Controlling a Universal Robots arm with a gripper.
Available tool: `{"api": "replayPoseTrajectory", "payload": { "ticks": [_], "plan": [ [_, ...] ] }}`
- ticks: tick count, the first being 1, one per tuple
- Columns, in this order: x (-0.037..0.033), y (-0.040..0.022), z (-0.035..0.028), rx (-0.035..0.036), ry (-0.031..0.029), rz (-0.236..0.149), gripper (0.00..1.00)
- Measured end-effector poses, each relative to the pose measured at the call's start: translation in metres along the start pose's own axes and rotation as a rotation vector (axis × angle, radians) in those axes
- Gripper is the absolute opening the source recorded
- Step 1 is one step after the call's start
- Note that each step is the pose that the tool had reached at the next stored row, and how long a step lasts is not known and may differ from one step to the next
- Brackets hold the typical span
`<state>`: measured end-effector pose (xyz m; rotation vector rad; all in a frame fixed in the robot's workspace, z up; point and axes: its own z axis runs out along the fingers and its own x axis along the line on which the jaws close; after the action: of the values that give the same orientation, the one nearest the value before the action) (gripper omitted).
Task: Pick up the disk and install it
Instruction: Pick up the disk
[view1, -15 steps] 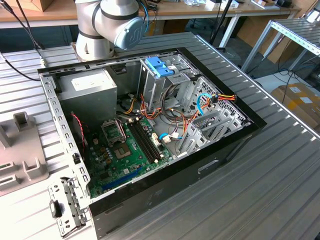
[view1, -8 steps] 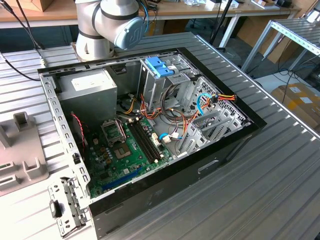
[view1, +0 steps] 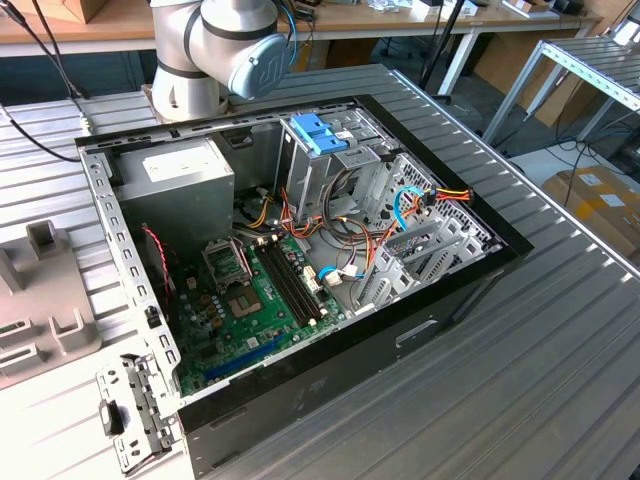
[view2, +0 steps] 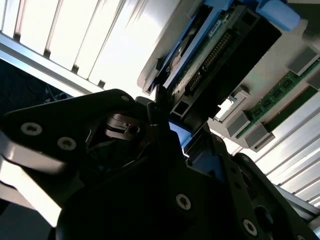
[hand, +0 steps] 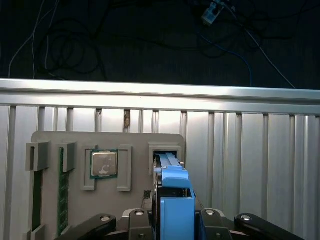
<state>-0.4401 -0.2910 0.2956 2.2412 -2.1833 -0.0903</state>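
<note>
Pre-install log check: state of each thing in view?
disk, on edge in grey holder slot
gripper, straddling the disk
computer case, side open, internals exposed
processor chip, seated in holder pocket
memory stick, standing in holder slot

Robotics lab: open PC case (view1: 350, 385) on ribbed metal bench (view1: 540, 380), cardboard boxes (view1: 600, 200) nearby

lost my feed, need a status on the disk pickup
Hand at the disk. It stands on edge in a slot of the grey holder. Chip in the next pocket, apart from it.
</note>
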Motion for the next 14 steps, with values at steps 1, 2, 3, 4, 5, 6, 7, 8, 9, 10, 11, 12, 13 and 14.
{"api": "replayPoseTrajectory", "payload": {
  "ticks": [1,2,3,4,5,6,7,8,9,10,11,12,13,14],
  "plan": [
    [0.0000,0.0000,0.0000,0.0001,0.0000,0.000,0.37],
    [0.0000,0.0000,0.0000,0.0000,0.0000,0.000,0.37],
    [0.0000,0.0000,0.0000,0.0000,-0.0001,0.000,0.37],
    [0.0000,-0.0001,0.0000,0.0000,0.0000,0.000,0.37],
    [0.0000,-0.0001,0.0000,0.0000,0.0000,0.000,0.37],
    [0.0000,-0.0001,0.0000,0.0000,0.0000,0.000,0.37],
    [0.0000,-0.0001,0.0000,0.0000,0.0000,0.000,0.37],
    [0.0000,-0.0001,0.0000,0.0000,-0.0001,0.000,0.37],
    [0.0000,-0.0001,-0.0001,0.0001,-0.0002,0.000,0.37],
    [0.0000,-0.0002,-0.0002,0.0002,-0.0009,0.000,0.37],
    [0.0000,-0.0001,-0.0003,0.0002,-0.0018,0.000,0.37],
    [0.0000,-0.0001,-0.0004,0.0000,-0.0040,0.000,0.37],
    [0.0000,-0.0002,-0.0004,0.0001,-0.0054,0.000,0.37],
    [-0.0001,-0.0001,-0.0004,0.0001,-0.0062,0.000,0.37]
  ]
}}
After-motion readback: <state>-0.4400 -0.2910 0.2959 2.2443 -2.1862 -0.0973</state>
